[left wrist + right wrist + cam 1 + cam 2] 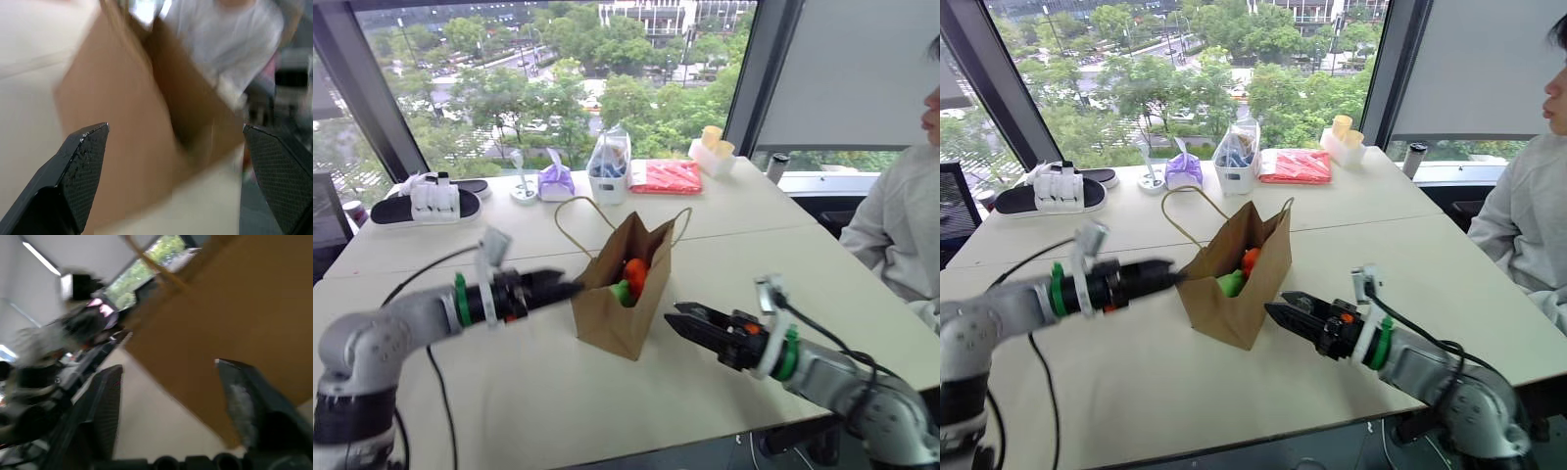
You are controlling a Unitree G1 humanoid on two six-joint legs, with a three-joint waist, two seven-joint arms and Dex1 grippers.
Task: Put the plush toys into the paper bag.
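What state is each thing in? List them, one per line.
paper bag: upright, mouth open
orange plush toy: inside the bag
green plush toy: inside the bag, beside the orange one
left gripper: jaws open, empty
right gripper: jaws apart, empty

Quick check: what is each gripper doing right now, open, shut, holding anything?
Left gripper: open, empty, beside the paper bag.
Right gripper: open, empty.

- My two head eyes look forward and down over my table (538, 392), both taking in the paper bag (617, 304) at its middle.
- My left wrist camera faces the bag's side close up.
- My right wrist camera also sits close to the bag.
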